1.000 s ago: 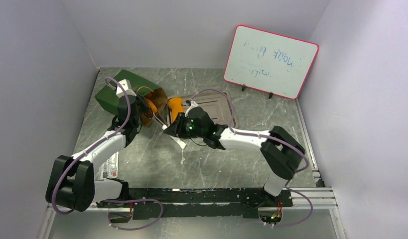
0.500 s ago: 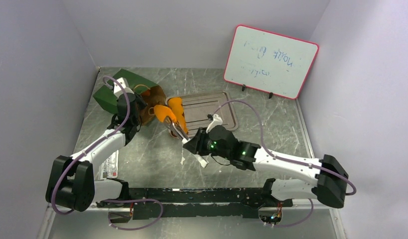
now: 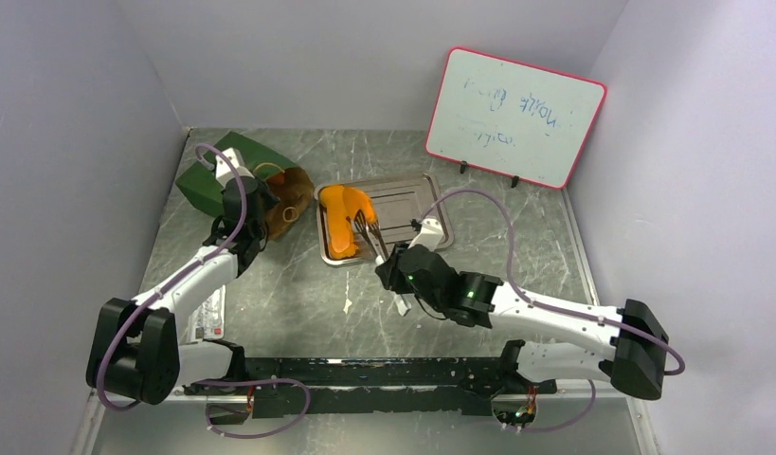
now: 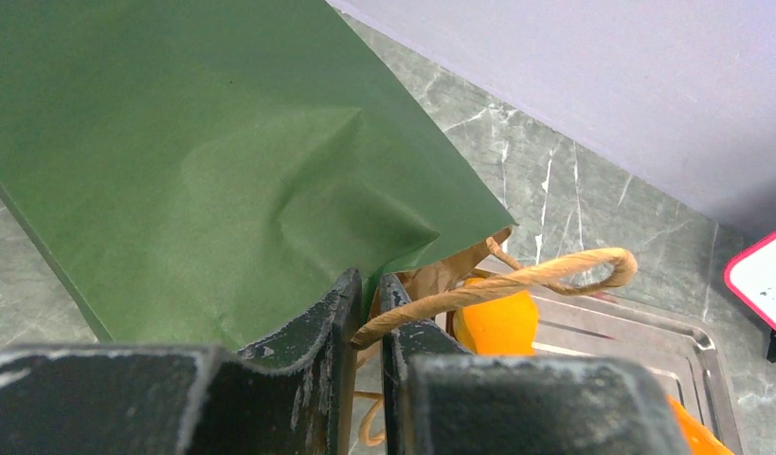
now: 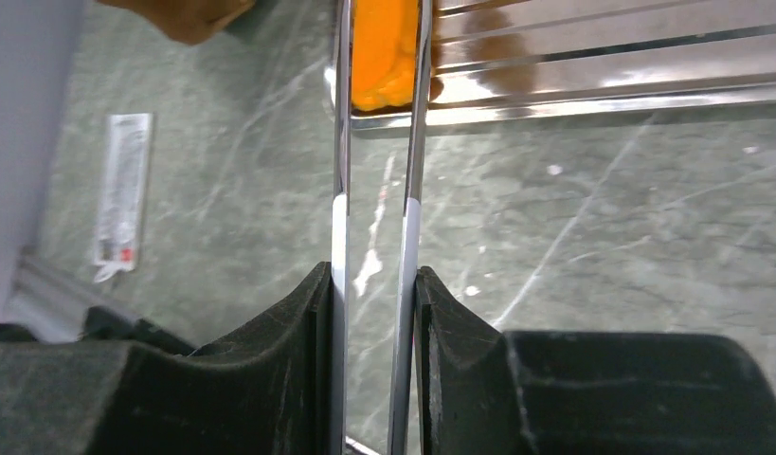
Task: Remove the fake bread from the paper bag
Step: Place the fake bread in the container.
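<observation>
the fake bread (image 3: 342, 222), glossy orange, lies in the left end of the metal tray (image 3: 424, 194), out of the bag; from above it reads as a curved orange mass, and i cannot tell whether it is one loaf or two touching. in the right wrist view the bread (image 5: 385, 52) sits against the tray's near rim (image 5: 592, 102), between the two thin arms of the metal tongs (image 5: 340, 142), whose tips are out of frame. the right gripper (image 5: 372, 281) is clamped on the tongs, one pad against each arm, and it sits just in front of the tray's near edge (image 3: 400, 275).

the paper bag (image 3: 213, 174) lies on its side left of the tray, dark green outside, with its brown-lined mouth facing the tray. the left gripper (image 4: 369, 301) is closed together on the bag's edge at the mouth, with a tan cord handle (image 4: 554, 266) looping out from between the fingers.

a red-framed whiteboard (image 3: 514, 116) stands at the back right, and a small white packet (image 3: 209, 318) lies on the grey marbled table (image 3: 298, 303) beside the left arm.
</observation>
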Robot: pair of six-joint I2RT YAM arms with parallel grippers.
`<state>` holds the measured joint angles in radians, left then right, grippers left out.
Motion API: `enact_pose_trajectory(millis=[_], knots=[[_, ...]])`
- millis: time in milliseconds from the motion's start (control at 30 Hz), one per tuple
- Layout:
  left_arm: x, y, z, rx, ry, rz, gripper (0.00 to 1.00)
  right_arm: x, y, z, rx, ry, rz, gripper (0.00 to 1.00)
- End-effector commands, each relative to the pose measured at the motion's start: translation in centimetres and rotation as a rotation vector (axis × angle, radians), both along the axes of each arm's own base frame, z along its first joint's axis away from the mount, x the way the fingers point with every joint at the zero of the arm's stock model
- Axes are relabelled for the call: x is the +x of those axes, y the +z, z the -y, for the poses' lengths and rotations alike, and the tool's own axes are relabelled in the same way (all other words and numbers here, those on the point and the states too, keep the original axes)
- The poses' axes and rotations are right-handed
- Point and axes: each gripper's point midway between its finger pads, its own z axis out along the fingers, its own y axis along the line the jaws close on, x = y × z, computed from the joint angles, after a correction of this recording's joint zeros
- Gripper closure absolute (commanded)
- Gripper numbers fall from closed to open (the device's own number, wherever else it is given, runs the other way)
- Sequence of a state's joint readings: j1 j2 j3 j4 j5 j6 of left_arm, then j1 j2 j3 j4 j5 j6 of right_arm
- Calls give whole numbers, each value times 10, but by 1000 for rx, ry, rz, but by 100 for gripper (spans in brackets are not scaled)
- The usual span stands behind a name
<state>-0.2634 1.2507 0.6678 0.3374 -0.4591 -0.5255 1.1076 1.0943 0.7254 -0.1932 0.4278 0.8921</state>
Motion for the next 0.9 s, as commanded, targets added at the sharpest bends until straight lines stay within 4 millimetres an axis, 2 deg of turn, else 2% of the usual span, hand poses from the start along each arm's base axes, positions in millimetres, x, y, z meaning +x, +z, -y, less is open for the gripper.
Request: enact_pose_trajectory(millis=[0, 300, 400, 800, 867], knots=[[4, 32, -1, -28, -4, 64, 93, 26, -3, 13, -95, -103, 88, 100], [2, 33, 3, -33, -29, 62, 93, 47, -39, 12, -186, -120, 94, 100], [2, 31, 5, -36, -36, 58, 93, 52, -48, 6, -182, -109, 96, 100], [3, 31, 8, -43, -50, 57, 93, 57, -80, -16, -211, -62, 57, 100], [3, 29, 8, -43, -51, 55, 93, 55, -85, -17, -214, -57, 46, 95]])
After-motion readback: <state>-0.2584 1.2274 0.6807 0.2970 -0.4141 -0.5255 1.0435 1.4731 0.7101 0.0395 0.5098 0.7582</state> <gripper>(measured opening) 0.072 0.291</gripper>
